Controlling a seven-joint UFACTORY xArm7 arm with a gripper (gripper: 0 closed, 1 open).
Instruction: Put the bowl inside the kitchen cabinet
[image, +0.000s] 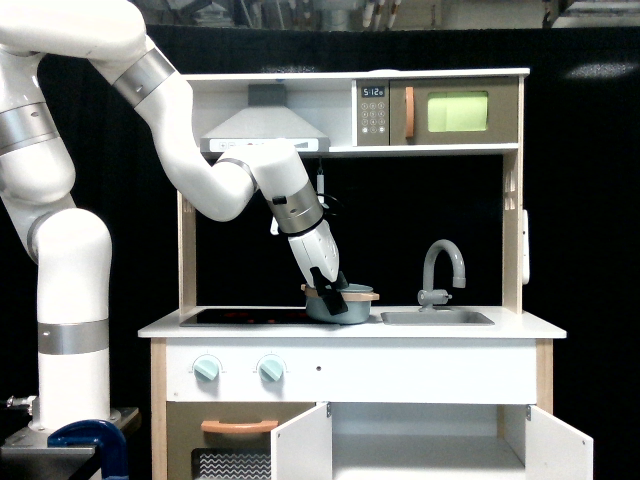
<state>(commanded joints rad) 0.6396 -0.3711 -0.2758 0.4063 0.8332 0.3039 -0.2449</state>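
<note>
The grey-blue bowl (352, 305) with its peach rim stands on the white countertop (520, 325), between the black hob and the sink. My gripper (332, 296) reaches down at a slant onto the bowl's left part. One black finger (331, 298) shows in front of the bowl's near wall. The gap between the fingers is hidden from this side, so I cannot tell whether they hold the rim. Below the counter is the kitchen cabinet (430, 445), white inside, with both small doors swung open.
The grey tap (443, 265) and sink (436, 318) lie just to the exterior view's right of the bowl. The hood (265, 125) and the microwave shelf (440, 112) hang above my arm. An oven door with a peach handle (238, 427) sits left of the cabinet.
</note>
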